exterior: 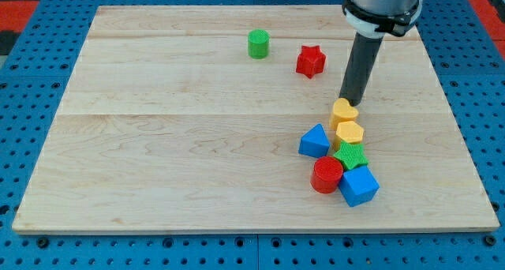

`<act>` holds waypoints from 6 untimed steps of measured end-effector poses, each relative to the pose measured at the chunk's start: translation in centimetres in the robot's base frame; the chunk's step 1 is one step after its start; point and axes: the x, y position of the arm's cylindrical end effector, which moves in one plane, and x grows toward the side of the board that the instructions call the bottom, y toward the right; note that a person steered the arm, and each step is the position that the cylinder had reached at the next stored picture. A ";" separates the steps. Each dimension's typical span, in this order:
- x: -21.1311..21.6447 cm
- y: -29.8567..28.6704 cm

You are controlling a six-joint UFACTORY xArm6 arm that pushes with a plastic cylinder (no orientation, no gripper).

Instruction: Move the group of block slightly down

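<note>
I'm over the wooden board (197,136) now, and my tip (345,102) sits right at the top edge of the cluster, touching or just shy of the yellow heart (343,110). There's no claw on this rig, just a plain rod, so nothing opens or closes and nothing is held; I only push.

The group lies toward the view's lower right: the yellow heart on top, a yellow hexagon (349,133) just below it, a blue triangle (315,140) to the view's left of that, then a green block (351,155), a red cylinder (327,175) and a blue cube (359,185) at the bottom. They look packed against each other.

These look like small, stiff, light plastic pieces on smooth wood, so I expect them to slide easily, and also to scatter. Pushed from one point at the top, the column may buckle, and the blue triangle and red cylinder could squirt out sideways. I'd press on the heart's upper face, centred, slowly, straight toward the view's bottom.

The green cylinder (258,44) and red star (311,61) stand well apart near the top.
</note>
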 end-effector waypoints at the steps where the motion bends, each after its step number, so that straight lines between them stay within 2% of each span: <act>1: 1.3 -1.8; 6: 4.7 -2.7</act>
